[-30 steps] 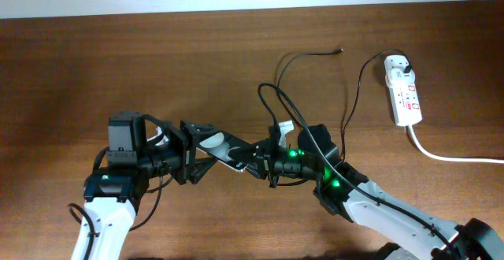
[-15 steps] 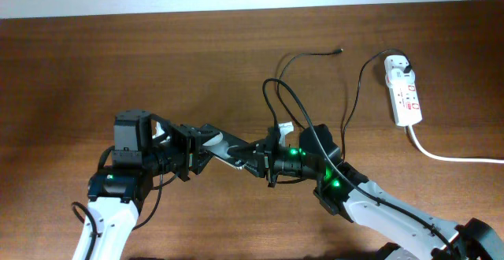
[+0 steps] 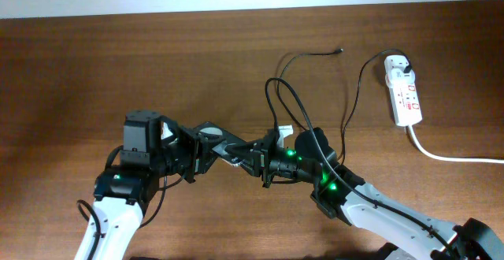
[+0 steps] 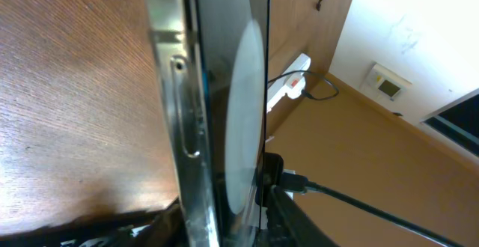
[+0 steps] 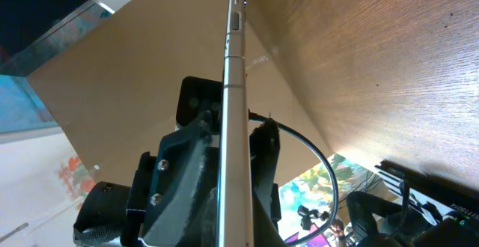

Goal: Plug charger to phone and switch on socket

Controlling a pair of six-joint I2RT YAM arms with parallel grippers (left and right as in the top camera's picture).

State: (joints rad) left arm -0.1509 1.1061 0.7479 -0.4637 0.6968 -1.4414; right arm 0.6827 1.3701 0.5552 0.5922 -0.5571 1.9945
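The phone (image 3: 229, 149) hangs above the table between both grippers, tilted. My right gripper (image 3: 259, 161) is shut on its right end; in the right wrist view the phone (image 5: 233, 90) stands edge-on between the dark fingers (image 5: 187, 194). My left gripper (image 3: 202, 151) is closing around the left end. In the left wrist view the silver edge of the phone (image 4: 183, 90) stands between the still-parted fingers. The charger (image 3: 277, 94) loops on the table behind, its plug tip (image 3: 339, 51) lying free. The socket (image 3: 403, 93) lies at the far right.
A thick white cord (image 3: 441, 156) runs from the socket off the right edge. The charger's cable (image 3: 352, 94) curves up to a plug in the socket's top. A pale wall borders the table's far edge (image 3: 236, 12).
My left arm has stayed at the phone and its jaws have narrowed around the phone's left end. The right gripper has kept its hold and stayed nearly in place.
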